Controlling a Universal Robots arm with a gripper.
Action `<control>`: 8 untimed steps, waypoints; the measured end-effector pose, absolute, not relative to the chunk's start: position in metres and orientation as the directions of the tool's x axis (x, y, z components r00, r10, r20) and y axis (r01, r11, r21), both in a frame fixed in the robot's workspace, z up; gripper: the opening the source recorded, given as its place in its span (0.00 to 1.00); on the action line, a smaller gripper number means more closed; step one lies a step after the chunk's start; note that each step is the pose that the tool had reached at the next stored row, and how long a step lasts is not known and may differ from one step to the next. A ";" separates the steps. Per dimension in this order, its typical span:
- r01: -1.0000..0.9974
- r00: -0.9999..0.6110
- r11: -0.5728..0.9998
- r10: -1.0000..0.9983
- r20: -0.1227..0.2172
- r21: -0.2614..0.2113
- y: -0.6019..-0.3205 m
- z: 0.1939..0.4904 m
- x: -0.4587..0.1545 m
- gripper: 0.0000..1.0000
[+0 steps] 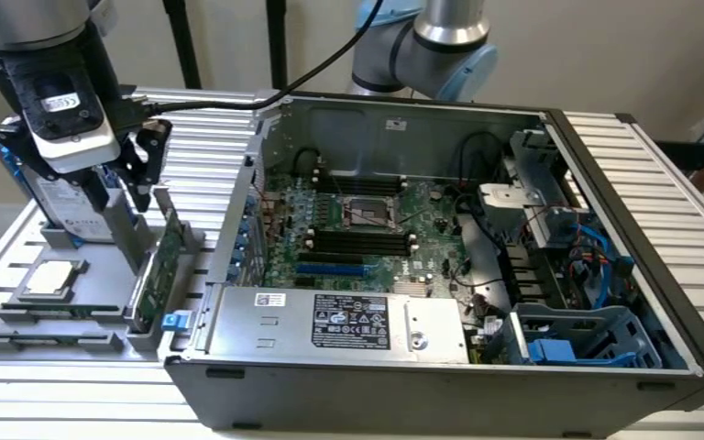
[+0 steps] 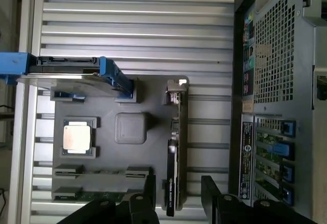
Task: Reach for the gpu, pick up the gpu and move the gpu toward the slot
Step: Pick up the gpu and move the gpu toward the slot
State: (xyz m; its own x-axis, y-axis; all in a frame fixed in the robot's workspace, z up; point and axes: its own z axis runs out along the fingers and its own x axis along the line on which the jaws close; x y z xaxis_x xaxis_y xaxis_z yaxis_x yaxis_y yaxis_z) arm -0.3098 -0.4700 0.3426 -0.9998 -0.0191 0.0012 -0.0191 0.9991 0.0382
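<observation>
Claw [image 1: 122,194] hangs over the grey tray [image 1: 83,341], released, jaws spread, nothing gripped. From the wrist, the claw [image 2: 180,180] shows two dark fingers [image 2: 149,188] framing one end of the gpu, with a gap on each side of the card (no contact that I can see).

Gpu [image 1: 169,246] [image 2: 177,124]: thin green card standing on edge in the tray [image 2: 130,96], below the claw and running away from it. There is a silver metal piece at the end farthest from the claw. Not lifted.

Chip [image 1: 52,280] [image 2: 77,136]: small square, silver, lying flat in its own tray pocket. It sits off to one side of the claw, past the gpu.

Drive [image 1: 65,206] [image 2: 71,73]: silver with blue rails, at the tray end beyond the gpu's far end, well apart from the claw.

Case [image 1: 450,367] [image 2: 281,55]: open, on the claw's other side from the chip, just beside the tray. Its green board [image 1: 352,229] is exposed.

Tabletop [image 1: 658,183] [image 2: 138,20]: ribbed metal, carrying the tray and the case.
</observation>
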 end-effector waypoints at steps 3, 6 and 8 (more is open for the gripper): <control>-0.019 -1.000 0.999 -0.019 0.001 0.038 -0.470 0.337 -0.313 0.48; -0.019 -1.000 0.999 -0.019 0.001 0.038 -0.470 0.332 -0.315 0.48; -0.019 -1.000 0.999 -0.019 0.001 0.038 -0.470 0.328 -0.315 0.48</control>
State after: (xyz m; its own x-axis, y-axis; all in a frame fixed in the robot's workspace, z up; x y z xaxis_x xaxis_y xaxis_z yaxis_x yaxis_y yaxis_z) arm -0.3152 -0.4701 0.3282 -0.9998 -0.0193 0.0011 -0.0192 0.9991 0.0382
